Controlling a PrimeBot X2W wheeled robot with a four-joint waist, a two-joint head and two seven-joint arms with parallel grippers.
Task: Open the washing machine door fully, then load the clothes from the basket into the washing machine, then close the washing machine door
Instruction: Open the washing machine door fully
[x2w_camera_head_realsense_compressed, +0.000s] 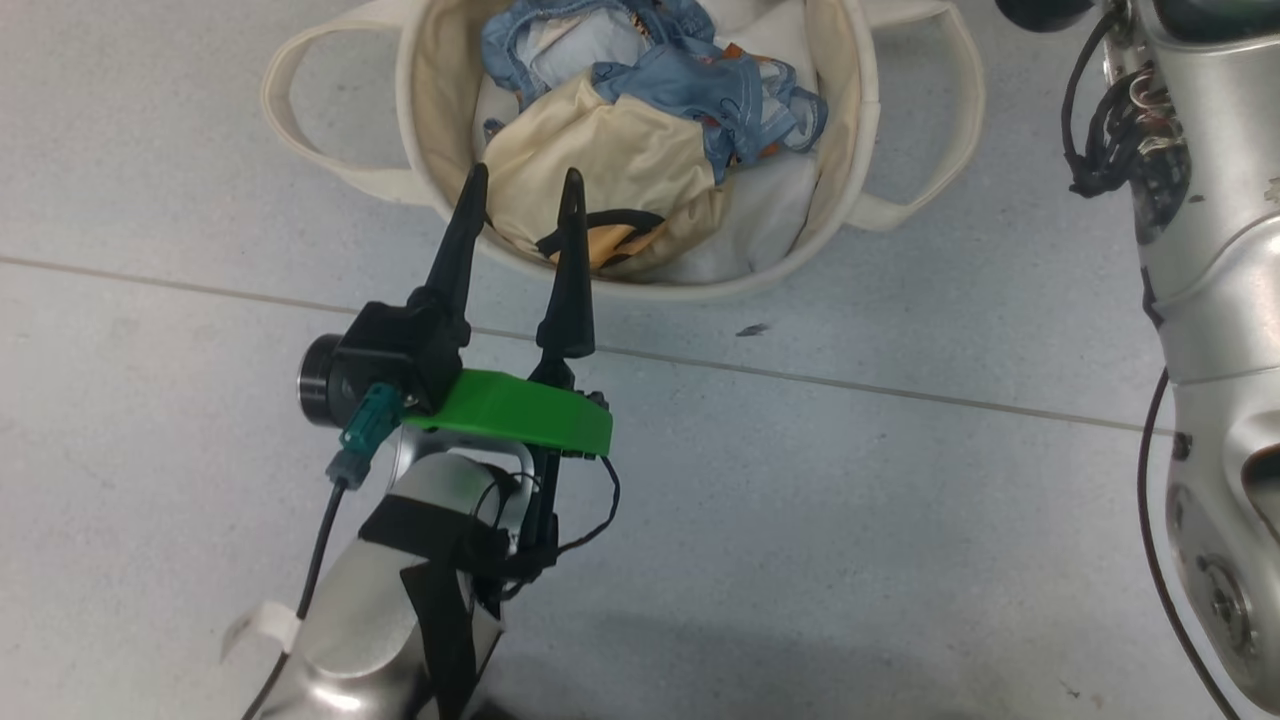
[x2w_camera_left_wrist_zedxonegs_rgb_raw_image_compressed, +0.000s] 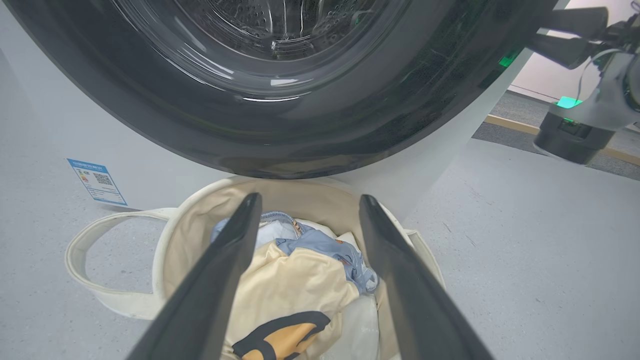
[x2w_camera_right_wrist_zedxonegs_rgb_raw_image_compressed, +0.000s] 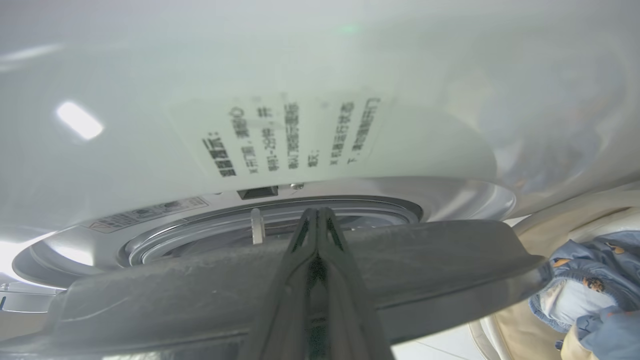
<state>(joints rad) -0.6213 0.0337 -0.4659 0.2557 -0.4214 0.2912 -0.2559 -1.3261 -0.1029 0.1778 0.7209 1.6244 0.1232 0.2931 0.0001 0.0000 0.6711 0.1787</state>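
Left pincer (x2w_camera_head_realsense_compressed: 524, 180) spread wide, nothing between the fingers. From the head view I see it hang over the near rim of the basket (x2w_camera_head_realsense_compressed: 430, 110), tips aimed into the tub. Its own wrist view shows the same: left pincer (x2w_camera_left_wrist_zedxonegs_rgb_raw_image_compressed: 311, 198) framing the clothes, no contact that I can make out.

Clothes are in the basket. Light blue garment (x2w_camera_head_realsense_compressed: 700, 90) bunched toward the far side, with small orange marks. Cream garment (x2w_camera_head_realsense_compressed: 600, 160) heaped nearer the tips, black-and-orange print at its near edge. Plain white cloth lies under both.

Basket stands on the grey floor (x2w_camera_head_realsense_compressed: 900, 500), just in front of the washing machine (x2w_camera_left_wrist_zedxonegs_rgb_raw_image_compressed: 50, 125) and directly below the washing machine door (x2w_camera_left_wrist_zedxonegs_rgb_raw_image_compressed: 280, 125). Both loop handles lie slack to the sides. Blue label (x2w_camera_left_wrist_zedxonegs_rgb_raw_image_compressed: 97, 181) sits low on the white front, left of the basket in that view.

Right pincer (x2w_camera_right_wrist_zedxonegs_rgb_raw_image_compressed: 317, 212) pressed together, gripping nothing. Its fingers cross the dark edge of the door (x2w_camera_right_wrist_zedxonegs_rgb_raw_image_compressed: 150, 300), tips reaching past it toward the grey-ringed drum mouth (x2w_camera_right_wrist_zedxonegs_rgb_raw_image_compressed: 225, 230). I cannot tell whether they bear on the rim.

Door is ajar: its edge stands off the front and the drum ring shows behind it. Printed text (x2w_camera_right_wrist_zedxonegs_rgb_raw_image_compressed: 290, 135) is above the mouth. Right arm (x2w_camera_head_realsense_compressed: 1210, 250) runs up the right edge of the head view.
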